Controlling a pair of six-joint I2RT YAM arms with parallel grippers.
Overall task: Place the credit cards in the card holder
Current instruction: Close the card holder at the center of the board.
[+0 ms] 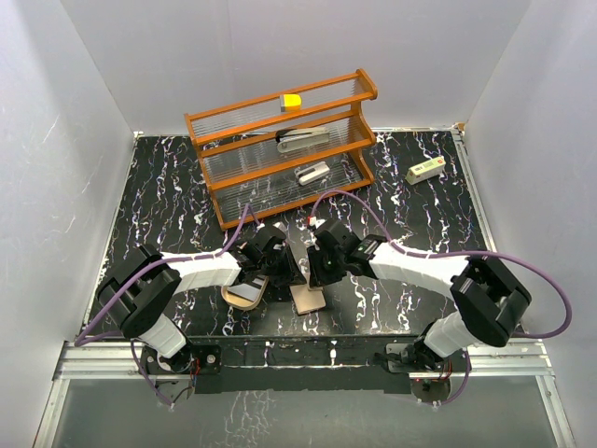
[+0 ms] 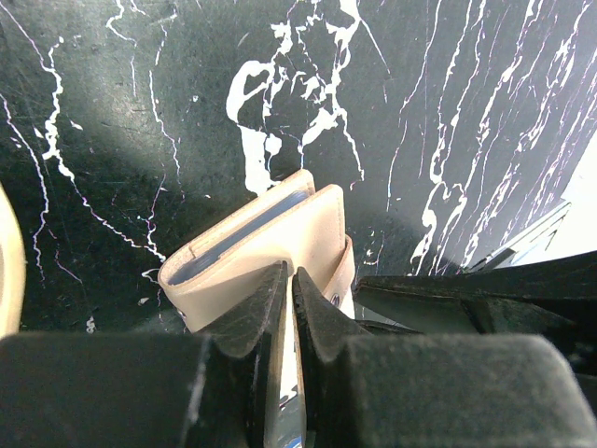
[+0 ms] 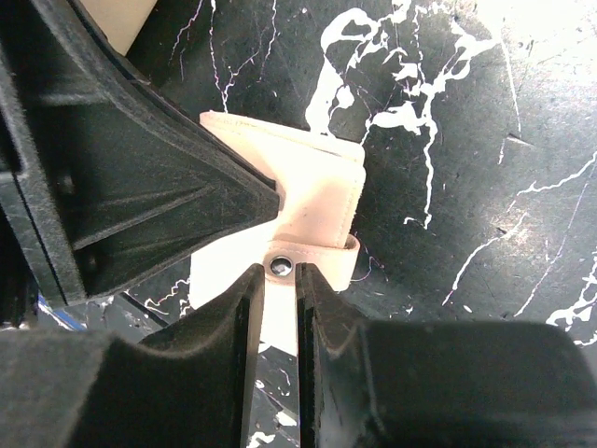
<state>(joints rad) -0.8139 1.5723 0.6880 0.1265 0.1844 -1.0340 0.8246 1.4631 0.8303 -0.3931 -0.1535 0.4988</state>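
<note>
1. The card holder, a shallow oval tan tray with a raised rim (image 1: 228,295), lies on the black white-veined marble table (image 1: 168,187). A flat grey piece (image 1: 248,296) inside it looks like a credit card already delivered.
2. Just right of the tray sits a small square tan stitched wallet (image 2: 312,233), with a blue-grey credit card (image 2: 244,235) showing in its slot.
3. The left gripper (image 2: 287,278) hangs over the tray's right end, tips at the wallet's near edge and jaws pressed almost together. A pale-and-blue sliver shows in the slit; whether it is pinched I cannot tell.
4. The right gripper (image 3: 280,273), on the wallet's side away from the tray, is closing on the wallet's snap strap.
5. Risks, as I judge them:
   - The strap could slip free, so the wallet drags along with the card.
   - The card could jam in its tight slot.
   - The crowded fingers could knock each other.
   - A card released short could land on the tray's rim.
6. Both arms reach forward and fold inward, wrists pitched down, meeting above the tray's right side.
</note>
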